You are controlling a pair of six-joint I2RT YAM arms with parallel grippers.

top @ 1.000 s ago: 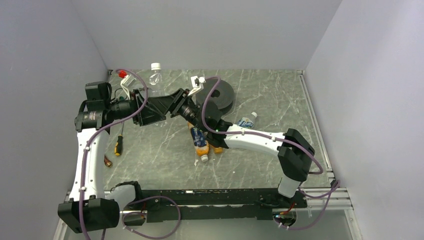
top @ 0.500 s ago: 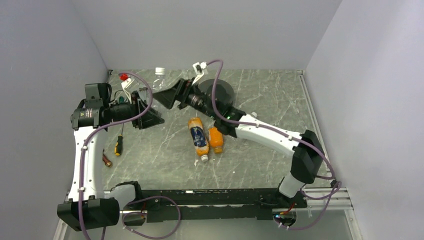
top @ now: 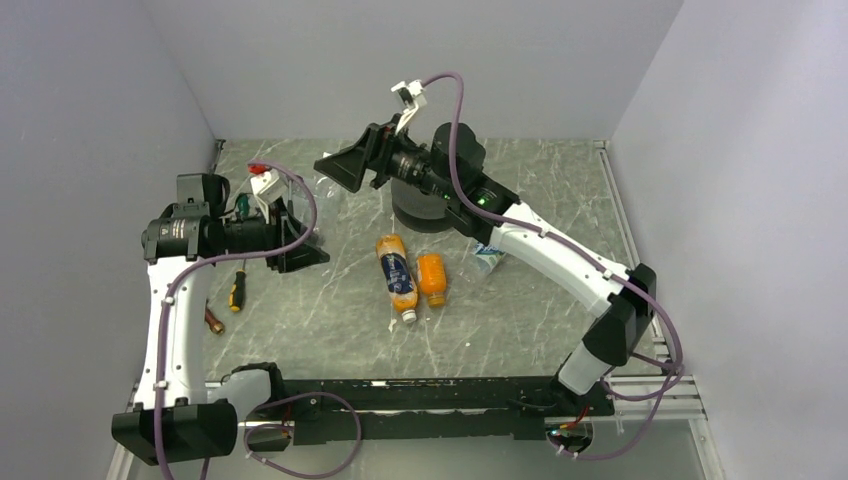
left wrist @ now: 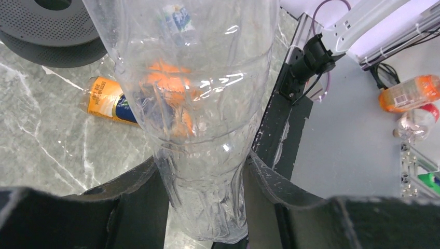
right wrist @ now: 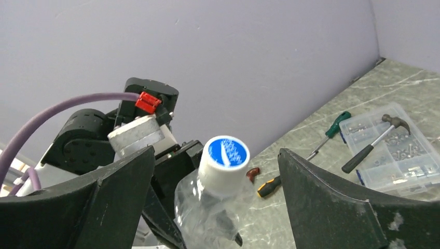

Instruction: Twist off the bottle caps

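My left gripper (top: 303, 243) (left wrist: 202, 167) is shut on the base of the plain clear bottle (left wrist: 194, 98), which it holds off the table and tilted up. The bottle's white cap with a blue top (right wrist: 224, 156) sits between the fingers of my right gripper (top: 335, 168) (right wrist: 215, 153), which is open, with its jaws wide on either side and not touching the cap. The tall orange bottle with a dark blue label (top: 398, 275) and the short orange bottle (top: 431, 279) lie side by side mid-table. The tall one's white cap (top: 408, 316) points toward me.
A black disc (top: 418, 207) lies at the back under my right arm. A small labelled clear bottle (top: 488, 258) lies to the right of the orange ones. Screwdrivers (top: 237, 288) lie at the left. A clear parts box with a hammer (right wrist: 389, 148) shows in the right wrist view.
My right arm has swung up and back, a little to the right, and its open jaws now straddle the clear bottle's cap. My left gripper has hardly moved.
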